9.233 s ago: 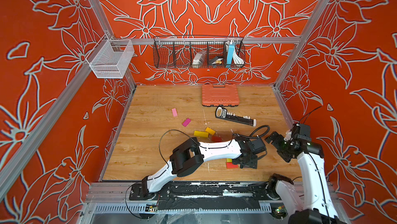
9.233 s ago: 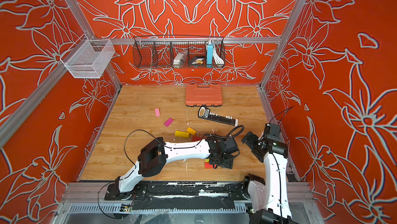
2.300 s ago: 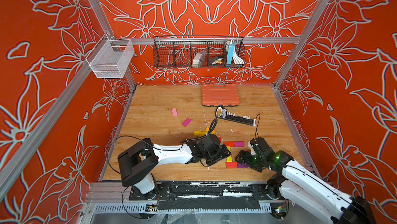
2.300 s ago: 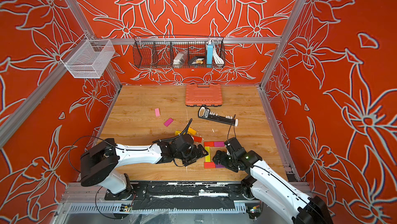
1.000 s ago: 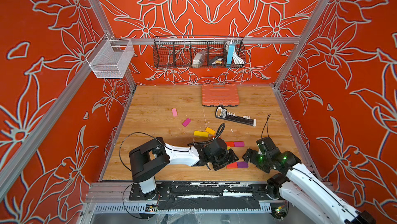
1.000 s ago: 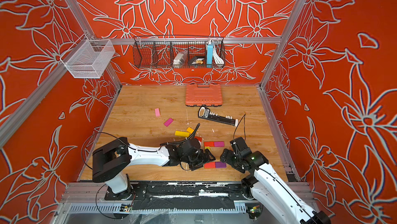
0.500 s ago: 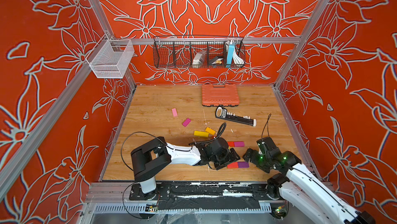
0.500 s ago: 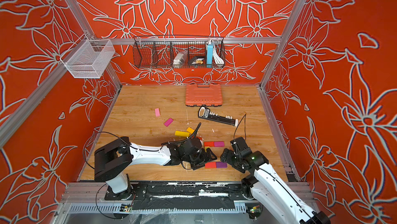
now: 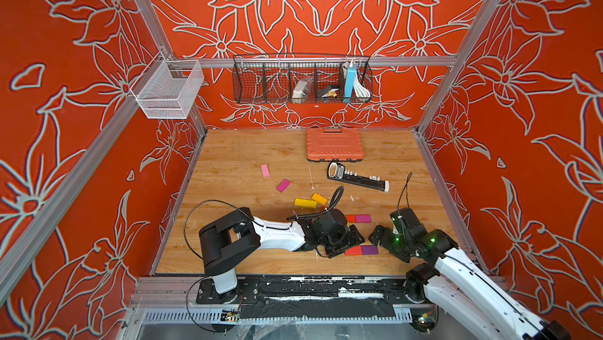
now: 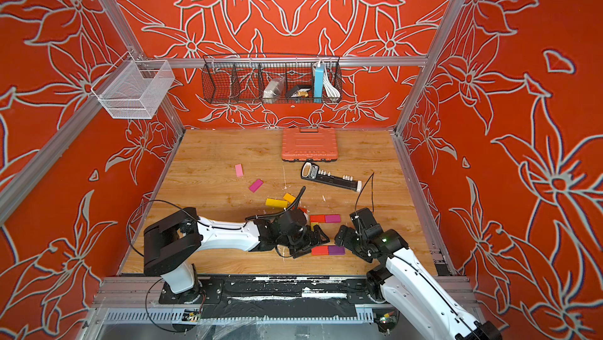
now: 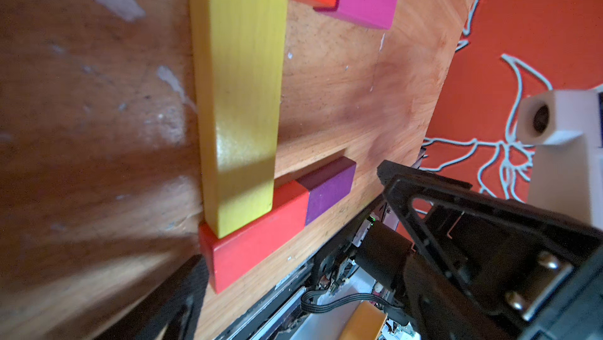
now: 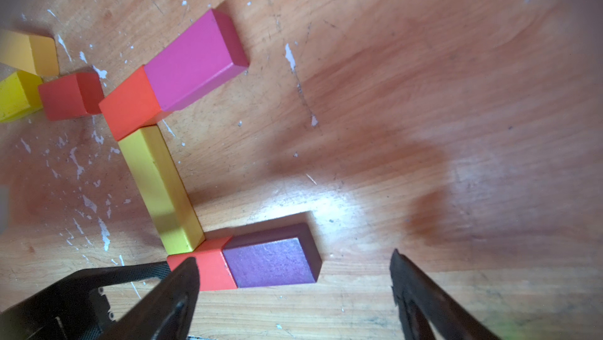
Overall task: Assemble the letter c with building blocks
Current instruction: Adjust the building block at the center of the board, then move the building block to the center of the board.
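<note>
On the bench (image 9: 248, 159), near its front edge, I find the letter laid out: yellow block (image 12: 160, 188) as spine, orange block (image 12: 130, 103) and magenta block (image 12: 195, 61) as far arm, red block (image 12: 212, 268) and purple block (image 12: 270, 263) as near arm. Both spread and empty, left gripper (image 10: 315, 243) and right gripper (image 9: 378, 239) flank it, seemingly for squaring up.

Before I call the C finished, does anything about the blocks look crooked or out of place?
The C itself looks tidy. Only a loose red block stands out: it sits beside the orange-red block at the C's far corner, muddying the outline.
</note>
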Controlling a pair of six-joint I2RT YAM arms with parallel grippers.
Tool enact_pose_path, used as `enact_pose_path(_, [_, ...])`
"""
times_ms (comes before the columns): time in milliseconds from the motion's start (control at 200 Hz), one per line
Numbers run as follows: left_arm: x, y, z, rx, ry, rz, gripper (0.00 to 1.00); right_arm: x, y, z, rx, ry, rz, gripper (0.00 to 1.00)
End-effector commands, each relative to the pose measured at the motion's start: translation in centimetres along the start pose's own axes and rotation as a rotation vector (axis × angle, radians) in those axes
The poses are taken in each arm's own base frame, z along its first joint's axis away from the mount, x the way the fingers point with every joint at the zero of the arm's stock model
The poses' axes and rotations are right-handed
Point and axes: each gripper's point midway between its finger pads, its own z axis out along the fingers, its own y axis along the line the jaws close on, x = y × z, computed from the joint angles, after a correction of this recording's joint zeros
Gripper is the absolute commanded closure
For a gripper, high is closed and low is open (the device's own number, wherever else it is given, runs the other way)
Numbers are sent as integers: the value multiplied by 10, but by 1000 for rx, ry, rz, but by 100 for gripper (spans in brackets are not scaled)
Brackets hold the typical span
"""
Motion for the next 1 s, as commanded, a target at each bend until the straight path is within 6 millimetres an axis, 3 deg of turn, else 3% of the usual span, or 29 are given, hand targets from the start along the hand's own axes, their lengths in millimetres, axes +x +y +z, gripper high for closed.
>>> enact_pose_path(0, [-6,-14,-14,16,-33,33,5,-8,3,-7,4,-28,-3,6])
enact_pose_path(275, [-56,-12,-54,-14,-115,54,5,-17,13,-10,-7,-43,-14,6])
enact_pose_path(420, [-78,-15,-65,-45,-128,91,5,-21,16,-11,-8,-48,-21,6])
enact_pose_path(601, [-94,-15,-64,-58,-120,101,5,-24,18,-13,-1,-51,-36,6])
enact_pose_path(996, [-101,-18,-44,-72,-78,105,5,-27,19,-16,-1,-59,-37,6])
